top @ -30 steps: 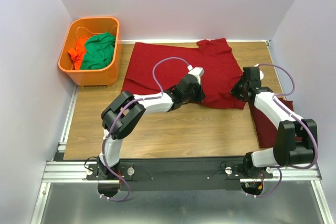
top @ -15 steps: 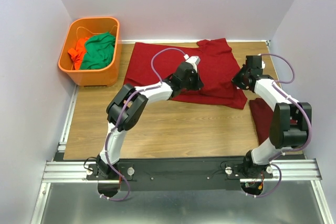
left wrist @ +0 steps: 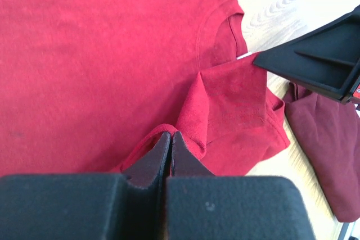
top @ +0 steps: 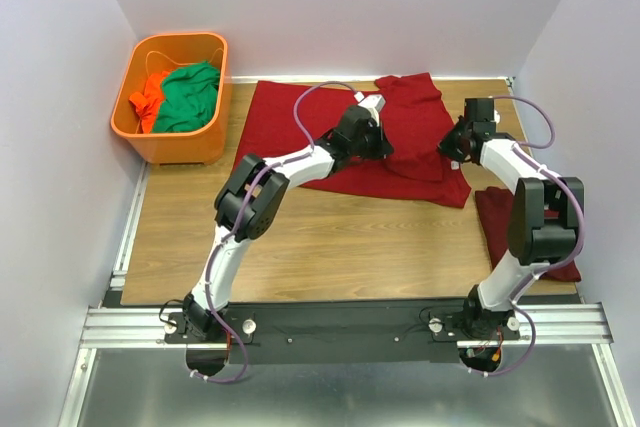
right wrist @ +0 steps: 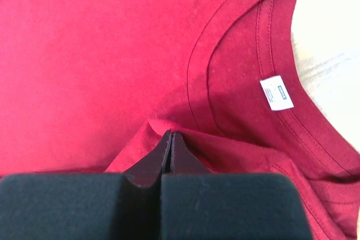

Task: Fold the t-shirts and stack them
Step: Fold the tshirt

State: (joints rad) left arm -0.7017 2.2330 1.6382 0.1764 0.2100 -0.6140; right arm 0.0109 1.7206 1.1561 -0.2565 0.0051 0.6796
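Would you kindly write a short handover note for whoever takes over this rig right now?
Left pincer: shut on the spread maroon cotton t-shirt, pinching a raised fold.
Right pincer: shut on the same shirt, near its collar.
Done: another maroon t-shirt lies folded at the right edge of the wooden table.
Left: finish this fold, stack it on the folded one.

On the wooden tabletop [top: 330, 247], the spread maroon t-shirt [top: 290, 127] lies at twelve o'clock, my left gripper [left wrist: 170, 134] and right gripper [right wrist: 170, 133] on it. The folded maroon t-shirt [top: 495, 212] lies at three. The orange plastic basket [top: 185, 147], holding a green garment [top: 190, 97], sits at ten.
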